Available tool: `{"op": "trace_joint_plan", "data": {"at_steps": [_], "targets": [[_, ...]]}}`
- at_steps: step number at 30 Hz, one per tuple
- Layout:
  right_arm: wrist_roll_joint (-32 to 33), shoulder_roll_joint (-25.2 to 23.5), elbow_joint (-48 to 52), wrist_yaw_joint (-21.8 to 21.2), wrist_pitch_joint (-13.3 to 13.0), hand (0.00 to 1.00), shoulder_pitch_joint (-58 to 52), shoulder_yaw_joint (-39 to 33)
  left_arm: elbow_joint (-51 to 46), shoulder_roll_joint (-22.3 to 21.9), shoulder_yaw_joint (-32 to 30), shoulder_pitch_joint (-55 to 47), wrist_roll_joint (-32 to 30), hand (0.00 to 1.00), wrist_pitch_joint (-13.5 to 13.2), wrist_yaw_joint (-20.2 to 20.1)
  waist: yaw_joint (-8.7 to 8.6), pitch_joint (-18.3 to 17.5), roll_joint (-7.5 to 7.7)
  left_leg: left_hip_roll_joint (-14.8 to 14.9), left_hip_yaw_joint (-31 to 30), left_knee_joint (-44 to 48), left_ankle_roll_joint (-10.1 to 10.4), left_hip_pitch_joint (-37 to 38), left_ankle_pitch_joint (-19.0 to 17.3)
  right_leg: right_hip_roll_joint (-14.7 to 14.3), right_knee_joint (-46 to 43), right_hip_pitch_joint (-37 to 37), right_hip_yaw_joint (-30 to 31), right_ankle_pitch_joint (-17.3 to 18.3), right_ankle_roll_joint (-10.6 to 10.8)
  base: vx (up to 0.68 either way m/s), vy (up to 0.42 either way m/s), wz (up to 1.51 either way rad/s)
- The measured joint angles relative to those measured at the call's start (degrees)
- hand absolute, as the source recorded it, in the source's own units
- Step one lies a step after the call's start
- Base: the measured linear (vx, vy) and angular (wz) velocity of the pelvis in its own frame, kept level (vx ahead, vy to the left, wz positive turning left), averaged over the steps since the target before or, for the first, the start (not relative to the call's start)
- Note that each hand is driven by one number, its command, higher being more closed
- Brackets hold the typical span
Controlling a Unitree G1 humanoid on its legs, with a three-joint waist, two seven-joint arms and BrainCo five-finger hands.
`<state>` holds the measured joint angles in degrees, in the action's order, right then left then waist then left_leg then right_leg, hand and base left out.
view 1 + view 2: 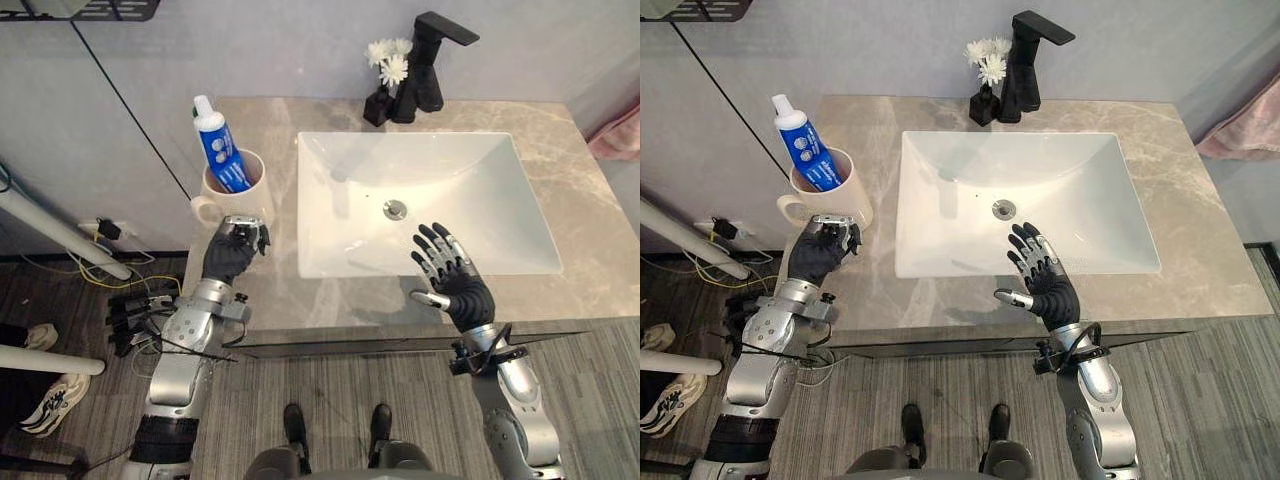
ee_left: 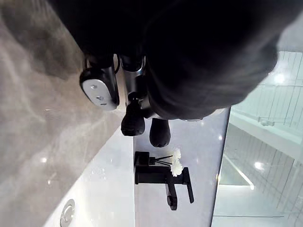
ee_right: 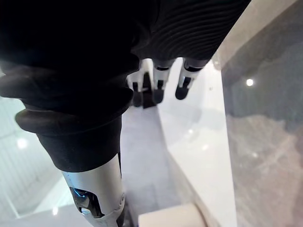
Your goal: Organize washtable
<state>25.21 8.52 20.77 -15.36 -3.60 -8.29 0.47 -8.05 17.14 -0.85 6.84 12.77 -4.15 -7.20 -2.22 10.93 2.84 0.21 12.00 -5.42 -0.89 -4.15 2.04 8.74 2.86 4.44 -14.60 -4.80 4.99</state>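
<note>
Marble washtable had the cream mug with toothpaste left of the sink; our left hand was curled and empty just beside it, right hand spread loose; we'd say keep the left curled and push the mug back along the counter

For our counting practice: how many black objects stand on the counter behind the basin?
2. The black faucet stands at the basin's back edge; the small black vase with white flowers sits just to the faucet's left. None seems hidden.

The worktop is lit brightly and evenly; a soft shadow is cast in the back-left corner of the sink.
</note>
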Motion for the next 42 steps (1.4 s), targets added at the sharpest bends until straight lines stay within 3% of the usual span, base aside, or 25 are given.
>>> {"op": "trace_joint_plan", "data": {"at_steps": [15,24,35,42], "targets": [[-0.1,0.2,1.1,-0.3,-0.3,0.00,0.4,-0.1,4.3,1.9,-4.3,6.5,-5.8,1.00,-1.9,3.5,0.20,2.5,-0.09,-0.1,0.8,0.0,-0.5,-0.7,-0.4,0.1,0.4,0.9,0.2,-1.1,0.6,0.00,-0.004,-0.01],[0.0,0.5,1.5,-1.1,-0.3,0.00,0.3,0.0,8.5,3.9,-4.3,13.3,-6.9,1.00,-1.3,6.1,0.03,4.2,-0.07,0.0,1.1,1.0,-1.0,-1.1,-0.9,0.2,0.5,1.0,0.4,-2.3,0.3,0.00,-0.002,-0.01],[0.1,0.9,2.8,-1.2,-0.3,0.00,0.2,2.5,13.2,5.2,1.4,22.4,-6.9,1.00,0.3,6.2,-0.16,5.1,0.34,-0.1,2.6,3.9,-1.3,-2.4,-2.6,0.5,0.5,1.8,0.7,-2.6,0.2,0.02,-0.007,-0.06],[1.3,1.0,3.0,-1.2,-0.6,0.00,0.8,2.5,13.4,6.2,2.7,26.0,-6.6,1.00,0.5,6.3,-0.22,5.9,0.32,0.5,4.0,4.6,-1.5,-3.3,-2.8,-0.2,1.1,3.0,1.0,-4.8,-1.2,0.00,-0.008,-0.12]]}}
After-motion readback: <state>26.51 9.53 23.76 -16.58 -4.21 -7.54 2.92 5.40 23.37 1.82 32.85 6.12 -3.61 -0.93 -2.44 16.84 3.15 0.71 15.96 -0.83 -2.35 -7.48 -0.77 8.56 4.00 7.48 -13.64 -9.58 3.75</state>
